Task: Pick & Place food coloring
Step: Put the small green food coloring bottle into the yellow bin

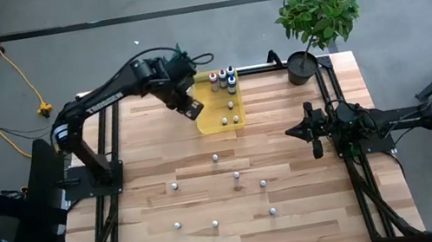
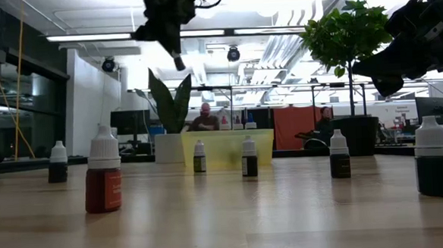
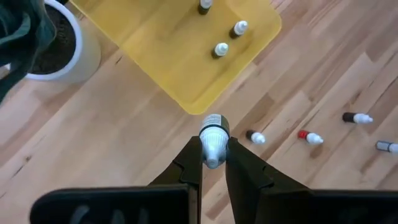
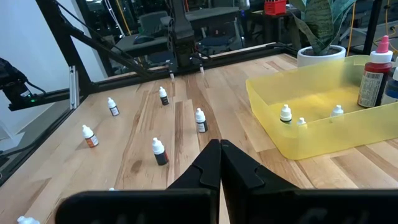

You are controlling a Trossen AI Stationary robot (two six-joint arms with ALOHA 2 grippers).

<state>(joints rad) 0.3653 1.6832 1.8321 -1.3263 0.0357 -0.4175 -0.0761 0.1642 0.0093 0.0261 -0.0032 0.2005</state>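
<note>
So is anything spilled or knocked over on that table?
Nothing stands out. The loose bottles on the table stand upright, no spill shows, and the yellow tray sits flat. The left gripper holds one bottle beside the tray.

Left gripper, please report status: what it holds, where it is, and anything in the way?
Left gripper shut on a bottle, raised by the yellow tray. Right gripper shut, empty, waiting at right. Nothing seen blocking the tray.

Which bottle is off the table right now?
The white-capped bottle pinched between the left tool fingers, held in the air beside the yellow tray. Every other bottle stands on the table or in the tray.
</note>
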